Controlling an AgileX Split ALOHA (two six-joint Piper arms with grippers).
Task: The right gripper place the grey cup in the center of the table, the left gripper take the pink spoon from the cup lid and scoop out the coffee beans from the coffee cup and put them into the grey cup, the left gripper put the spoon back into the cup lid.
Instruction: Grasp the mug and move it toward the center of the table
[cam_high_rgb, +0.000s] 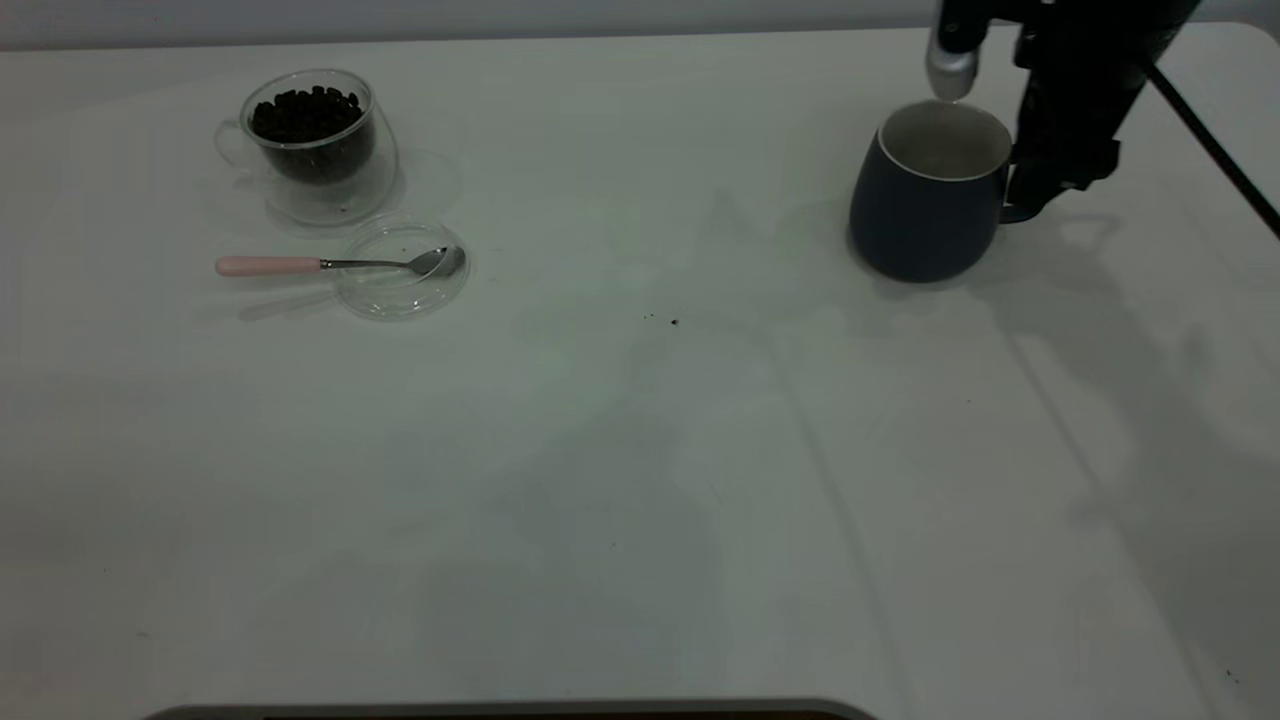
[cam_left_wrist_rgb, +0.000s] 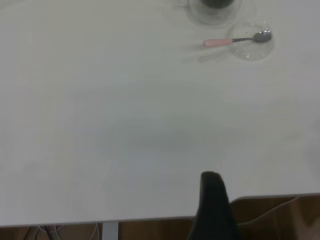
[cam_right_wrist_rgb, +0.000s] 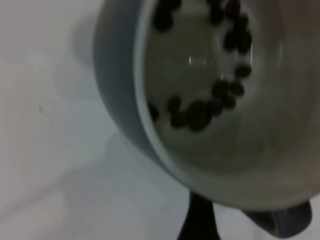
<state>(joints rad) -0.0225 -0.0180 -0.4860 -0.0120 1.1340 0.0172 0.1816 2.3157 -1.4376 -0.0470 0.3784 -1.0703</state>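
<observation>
Dark blue-grey, the cup (cam_high_rgb: 930, 195) stands near the table's (cam_high_rgb: 640, 480) far right in the exterior view, well apart from the centre, so we judge that the first step is not yet done. The right hand (cam_high_rgb: 1035, 185) sits at the cup's handle side; we cannot tell whether it is clenched on the handle or free. Far left, the glass cup (cam_high_rgb: 315, 140) holds its heap of beans (cam_high_rgb: 308, 115), and just in front the spoon (cam_high_rgb: 335, 264) lies with its bowl in the lid (cam_high_rgb: 400, 268) and its pink handle sticking out over the table. The left wrist view shows the same spoon and lid far off, untouched, and the left hand (cam_left_wrist_rgb: 212, 200) back at the table's edge; whether it is released we cannot tell. The right wrist view gives what the others hide: a scatter of dark beans already lying on the grey cup's white floor, with a dark finger beside the handle. Scooping and returning the spoon are, we judge, all still ahead.
</observation>
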